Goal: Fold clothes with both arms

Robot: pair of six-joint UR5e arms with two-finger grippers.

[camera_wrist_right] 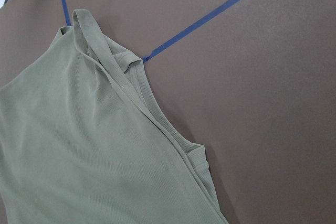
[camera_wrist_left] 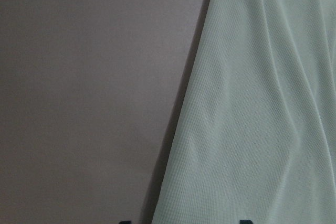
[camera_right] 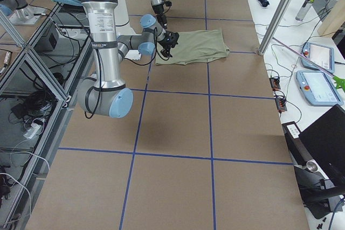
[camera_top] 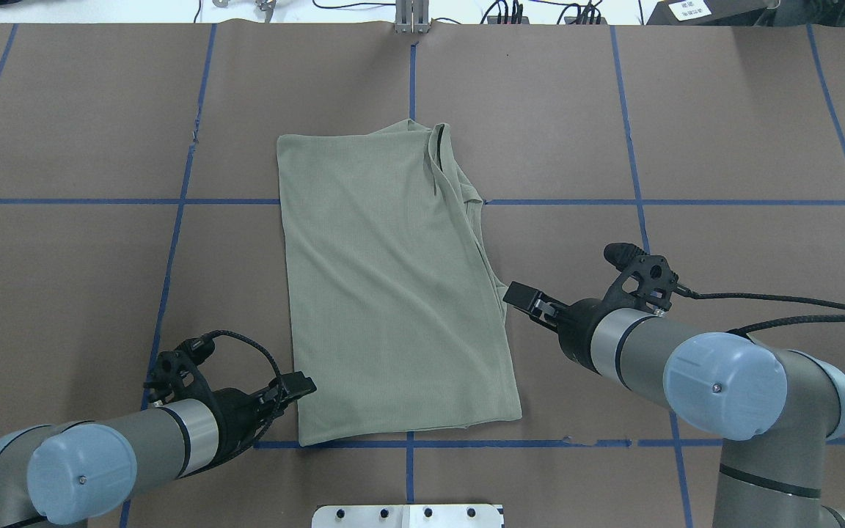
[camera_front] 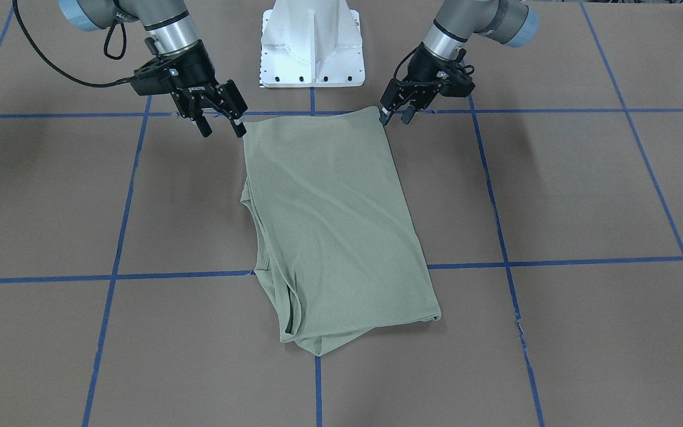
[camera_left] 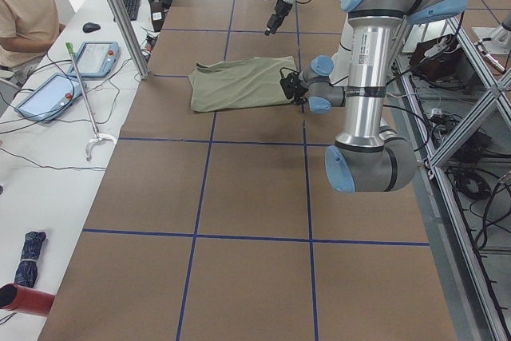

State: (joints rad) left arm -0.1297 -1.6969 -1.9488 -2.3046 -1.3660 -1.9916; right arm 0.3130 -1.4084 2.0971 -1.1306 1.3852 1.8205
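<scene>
- A white base (camera_front: pixel 312 44) stands at the robot's edge of the brown table (camera_front: pixel 584 190), which is crossed by blue tape lines (camera_front: pixel 555 261).
- The left gripper (camera_front: pixel 394 121) is just off the shirt's near left corner. Its jaws are spread and hold nothing.
- The right gripper (camera_front: pixel 222 131) is just off the shirt's right edge, toward the near end. Its jaws are spread wide and are also empty.
- The green shirt (camera_front: pixel 329 219) lies flat between them, mid-table, folded into a long strip running away from the robot, with soft creases.
- At the shirt's far right, ribbed bands (camera_wrist_right: pixel 131 93) overlap and stick out past the top layer.
- Cables (camera_top: pixel 510 9) lie beyond the far table edge.
- At a bench beyond the far table edge, a person (camera_left: pixel 24 5) sits by a tablet (camera_left: pixel 100 57).
</scene>
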